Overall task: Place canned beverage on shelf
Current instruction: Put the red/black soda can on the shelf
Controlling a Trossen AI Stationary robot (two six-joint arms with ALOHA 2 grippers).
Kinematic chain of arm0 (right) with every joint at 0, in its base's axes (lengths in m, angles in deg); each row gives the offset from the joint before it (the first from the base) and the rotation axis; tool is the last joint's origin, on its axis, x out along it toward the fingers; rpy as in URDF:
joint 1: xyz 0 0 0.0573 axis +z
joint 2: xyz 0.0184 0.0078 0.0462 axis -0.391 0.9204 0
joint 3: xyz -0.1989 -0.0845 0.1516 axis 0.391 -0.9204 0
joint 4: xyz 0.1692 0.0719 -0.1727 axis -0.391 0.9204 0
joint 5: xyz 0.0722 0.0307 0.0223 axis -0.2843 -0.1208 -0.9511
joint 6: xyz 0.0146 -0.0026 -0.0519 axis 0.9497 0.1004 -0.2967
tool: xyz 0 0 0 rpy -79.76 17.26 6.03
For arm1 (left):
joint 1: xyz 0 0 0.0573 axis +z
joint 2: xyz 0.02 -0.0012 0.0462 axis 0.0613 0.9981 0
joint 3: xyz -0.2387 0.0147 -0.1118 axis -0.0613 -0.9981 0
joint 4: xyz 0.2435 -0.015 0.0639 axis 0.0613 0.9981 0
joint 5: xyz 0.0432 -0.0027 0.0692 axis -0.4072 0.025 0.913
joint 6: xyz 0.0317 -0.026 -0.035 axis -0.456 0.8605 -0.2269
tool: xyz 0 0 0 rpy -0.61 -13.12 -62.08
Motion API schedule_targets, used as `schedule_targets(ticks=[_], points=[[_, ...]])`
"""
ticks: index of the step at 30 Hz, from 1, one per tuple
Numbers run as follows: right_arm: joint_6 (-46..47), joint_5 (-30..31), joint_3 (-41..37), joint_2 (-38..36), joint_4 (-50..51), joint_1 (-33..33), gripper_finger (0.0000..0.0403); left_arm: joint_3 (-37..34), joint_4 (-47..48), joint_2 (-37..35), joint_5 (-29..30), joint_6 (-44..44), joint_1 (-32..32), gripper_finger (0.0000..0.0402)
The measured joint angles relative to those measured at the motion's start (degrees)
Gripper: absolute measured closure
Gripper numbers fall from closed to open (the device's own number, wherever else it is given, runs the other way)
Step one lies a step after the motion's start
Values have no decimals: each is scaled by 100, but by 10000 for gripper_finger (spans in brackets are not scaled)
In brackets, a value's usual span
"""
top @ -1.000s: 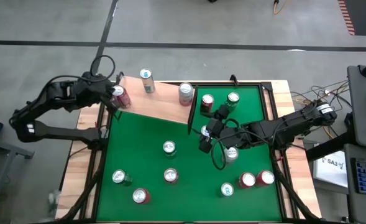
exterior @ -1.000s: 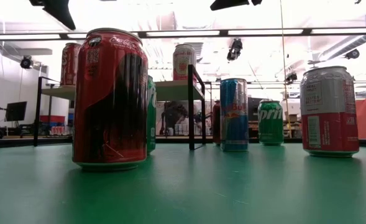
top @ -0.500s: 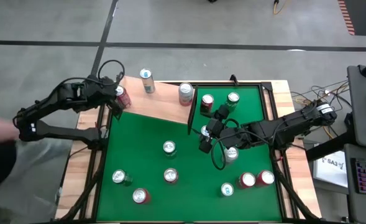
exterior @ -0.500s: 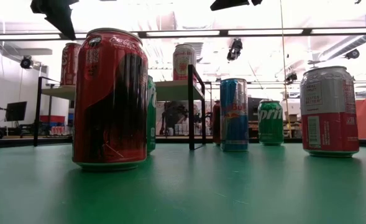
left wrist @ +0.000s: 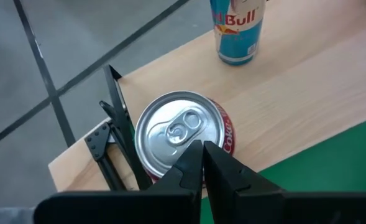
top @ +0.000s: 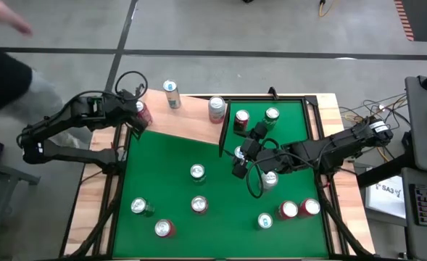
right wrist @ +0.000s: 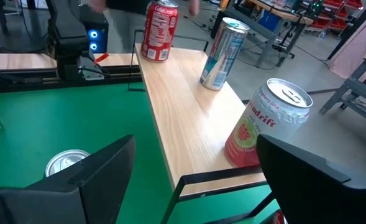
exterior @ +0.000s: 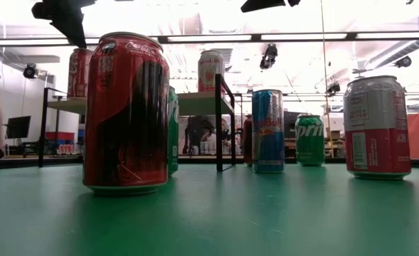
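left pincer point(left wrist: 202, 163) closed tight right above the red can point(left wrist: 181, 137) standing on the shelf point(top: 191, 123), right pincer point(top: 238, 161) spread wide over the green surface point(top: 220, 196)

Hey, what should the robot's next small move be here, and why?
Probably lift the left pincer straight up and clear. It is shut and empty just above the red cola can, which already stands upright on the shelf near its end. The right pincer hangs open over the table.

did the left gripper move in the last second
Yes, slightly. In the high view the left gripper, shut, has come down a little toward the red can on the shelf.
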Motion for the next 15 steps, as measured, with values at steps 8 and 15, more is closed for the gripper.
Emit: schedule_targets(ticks=[8, 15], points=[[0, 0, -38, 0, 7, 0, 78, 0, 29, -33, -87, 203, 0, 402], [2, 0, -48, 0, 75, 0, 78, 0, 37, -33, -89, 284, 0, 402]])
